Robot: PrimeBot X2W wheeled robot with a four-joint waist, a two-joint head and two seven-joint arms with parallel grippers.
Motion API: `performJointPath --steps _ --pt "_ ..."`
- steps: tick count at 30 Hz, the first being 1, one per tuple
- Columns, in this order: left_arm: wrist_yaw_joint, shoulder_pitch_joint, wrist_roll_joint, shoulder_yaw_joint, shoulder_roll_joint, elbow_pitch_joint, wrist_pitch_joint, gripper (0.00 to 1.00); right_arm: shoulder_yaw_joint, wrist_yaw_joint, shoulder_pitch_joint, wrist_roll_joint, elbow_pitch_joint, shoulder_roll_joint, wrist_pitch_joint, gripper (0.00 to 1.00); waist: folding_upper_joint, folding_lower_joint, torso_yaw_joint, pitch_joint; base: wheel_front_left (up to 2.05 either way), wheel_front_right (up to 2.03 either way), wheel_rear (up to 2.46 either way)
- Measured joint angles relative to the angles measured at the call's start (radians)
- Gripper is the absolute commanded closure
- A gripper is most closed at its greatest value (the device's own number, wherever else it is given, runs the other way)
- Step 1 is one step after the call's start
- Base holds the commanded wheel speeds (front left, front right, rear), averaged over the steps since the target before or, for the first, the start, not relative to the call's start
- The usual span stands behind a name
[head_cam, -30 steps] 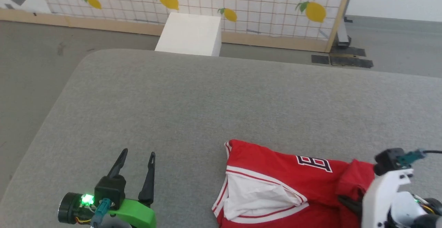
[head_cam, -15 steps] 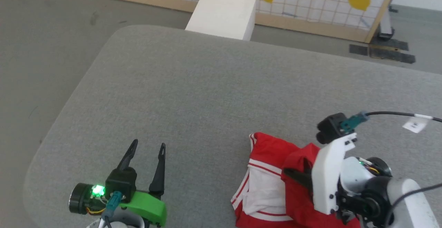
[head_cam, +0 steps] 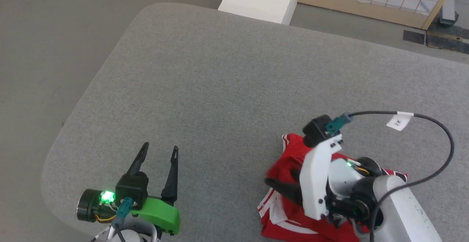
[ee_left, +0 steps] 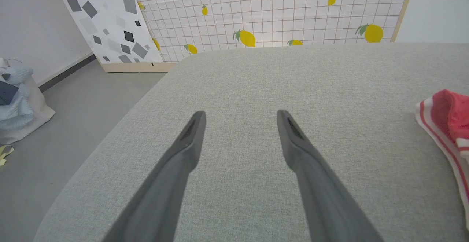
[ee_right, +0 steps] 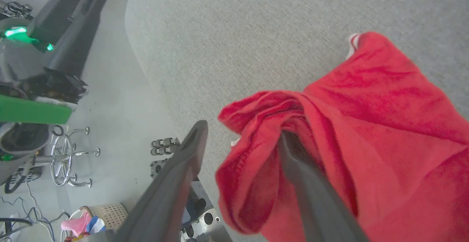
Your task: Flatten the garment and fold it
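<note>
Right wrist view: right gripper (ee_right: 243, 128) spread wide, clamping nothing; one finger tucked into a raised fold of the garment (ee_right: 384, 106), the other clear of the cloth. Head view: garment bunched in a red heap with white striped trim at the near right of the grey table (head_cam: 220, 88), partly hidden under the right arm. Left gripper (head_cam: 160, 147) likewise wide apart and empty, above bare table at the near left, well apart from the garment.
</note>
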Motion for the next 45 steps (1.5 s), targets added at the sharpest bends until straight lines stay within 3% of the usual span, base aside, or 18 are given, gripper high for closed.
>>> performJointPath --steps 5,11,23,28,32,37,45 --pt "-0.012 -0.001 0.008 0.006 -0.016 0.010 0.000 0.00 0.023 0.000 -0.044 0.003 0.009 -0.002 -0.047 0.00 0.0000 0.0000 -0.014 -0.008 0.00 0.00 0.00" --pt "-0.027 -0.001 0.008 0.023 -0.019 0.013 0.000 0.00 0.030 0.000 -0.072 -0.001 0.010 -0.106 -0.141 0.00 0.0000 0.0000 -0.049 -0.028 0.00 0.00 0.00" --pt "-0.040 0.000 -0.003 0.055 -0.010 0.005 0.002 0.00 0.049 0.000 -0.127 -0.054 0.010 -0.444 -0.597 0.00 0.0000 0.0000 -0.155 -0.082 0.00 0.00 0.00" --pt "-0.041 0.000 -0.038 0.067 -0.011 -0.009 0.016 0.00 -0.011 0.000 -0.108 -0.089 0.020 -0.497 -0.783 0.00 0.0000 0.0000 -0.204 -0.099 0.00 0.00 0.00" --pt "-0.042 0.002 -0.054 0.067 -0.012 -0.024 0.034 0.00 -0.139 0.000 -0.019 -0.114 0.031 -0.464 -0.895 0.00 0.0001 0.0000 -0.242 -0.110 0.00 0.00 0.00" --pt "-0.046 0.006 -0.067 0.068 -0.011 -0.038 0.046 0.00 -0.305 0.000 0.113 -0.169 -0.006 -0.354 -1.004 0.00 0.0001 -0.0001 -0.282 -0.114 0.00 0.00 0.00" --pt "-0.047 0.017 -0.067 0.058 0.003 -0.058 0.053 0.00 -0.421 0.000 0.256 -0.254 -0.109 -0.190 -1.078 0.00 0.0000 -0.0001 -0.315 -0.102 0.00 0.00 0.00"
